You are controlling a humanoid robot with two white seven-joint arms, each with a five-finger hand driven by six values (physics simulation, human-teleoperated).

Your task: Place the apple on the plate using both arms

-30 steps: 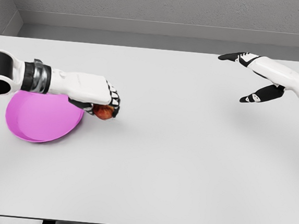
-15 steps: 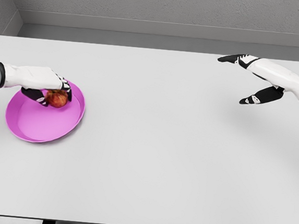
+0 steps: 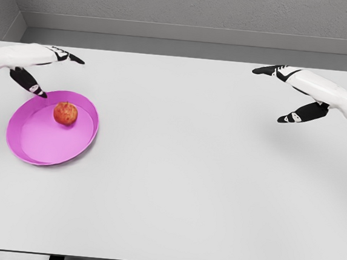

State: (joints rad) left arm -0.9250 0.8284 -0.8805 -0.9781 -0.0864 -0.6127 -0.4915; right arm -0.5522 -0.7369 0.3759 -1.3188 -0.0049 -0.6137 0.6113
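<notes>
Left hand (image 3: 30,66) spread, empty; apple (image 3: 65,113) on plate (image 3: 32,145)

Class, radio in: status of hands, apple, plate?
Left hand open, clear of plate. Right hand open, far side. Apple sits in plate. Nothing obstructing.

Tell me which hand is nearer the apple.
Left. The left hand hovers open just above and left of the apple, which sits in the pink plate. The right hand is open far across the table.
</notes>
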